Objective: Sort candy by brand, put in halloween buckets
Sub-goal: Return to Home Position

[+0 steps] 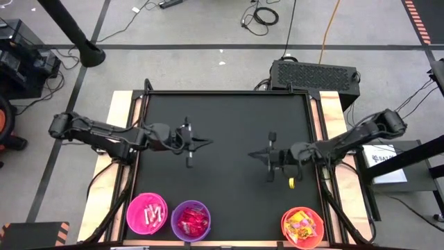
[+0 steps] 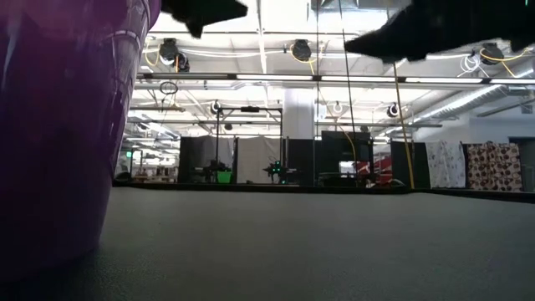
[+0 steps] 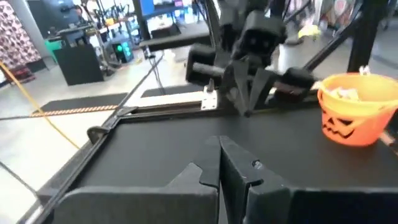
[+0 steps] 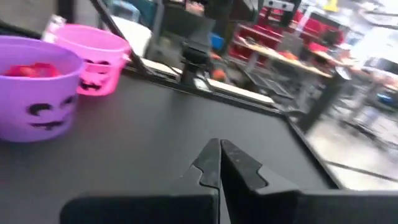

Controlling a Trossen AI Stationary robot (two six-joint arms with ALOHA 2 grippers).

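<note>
Low view: purple bucket (image 2: 58, 125) fills frame's left, cut by left and top edges. Left wrist view: orange bucket (image 3: 357, 109) clipped by frame edge. High view, bottom: candy (image 1: 191, 221) brands too small to read; yellow speck (image 1: 292, 182) lower right unidentifiable.

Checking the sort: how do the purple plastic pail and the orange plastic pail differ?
The purple plastic pail holds red candy; the orange plastic pail holds mostly yellow candy. The purple one stands beside the pink pail, the orange one alone. Both carry black jack-o'-lantern faces.
</note>
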